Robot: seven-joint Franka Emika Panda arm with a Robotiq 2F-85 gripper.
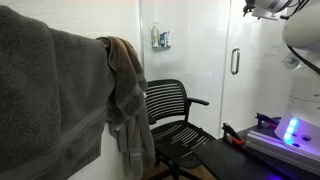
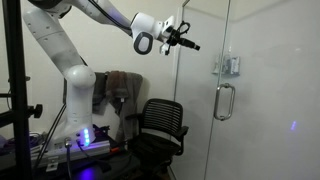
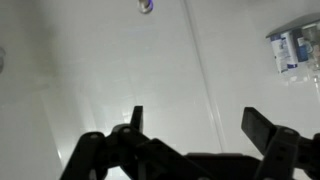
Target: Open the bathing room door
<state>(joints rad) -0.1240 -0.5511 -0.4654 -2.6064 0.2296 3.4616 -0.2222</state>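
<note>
Gripper (image 2: 190, 43) fingers spread, empty. Bathing room door (image 2: 200, 130) handle (image 2: 224, 101) upright, seemingly twelve o'clock, well apart.

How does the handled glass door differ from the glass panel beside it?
The door has a vertical chrome loop handle; the panel has none. Neither bears the small bottle shelf; it is behind the glass. Both are tall, clear, frameless glass.
</note>
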